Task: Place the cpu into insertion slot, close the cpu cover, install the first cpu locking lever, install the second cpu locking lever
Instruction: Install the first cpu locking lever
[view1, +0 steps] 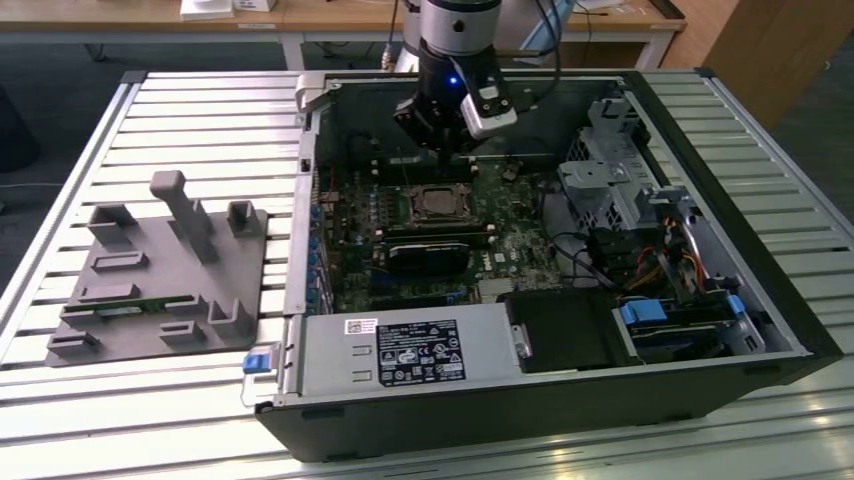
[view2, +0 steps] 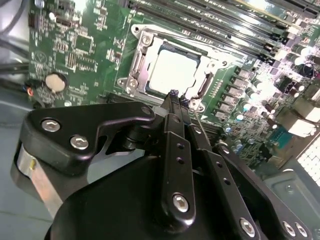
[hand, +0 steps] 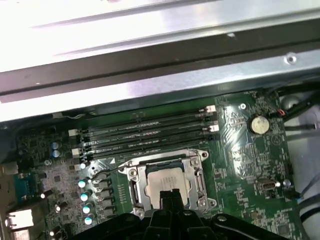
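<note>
In the exterior view, the power supply box (view1: 400, 355) lies at the lower middle of the frame, just inside the near wall of the open computer case (view1: 534, 420). The case rests on a slatted metal surface (view1: 214, 110). A grey moulded tray (view1: 160, 270) stands on the exterior view's left, apart from the case. Around mid-frame, the chip (view1: 434, 204) sits in its socket (view2: 180, 49) on the green board (view1: 521, 265). In both wrist views its pale face (view2: 172, 70) (hand: 167, 181) shows through the cut-out of the cover plate (view2: 136, 64) (hand: 134, 182), which lies flat over it. Just beyond the chip, the end effector (view1: 445, 160) (view2: 177, 97) (hand: 170, 195) hangs above the board. Its fingers are closed together and hold nothing. Wooden desks (view1: 334, 20) cross the top of the frame.
</note>
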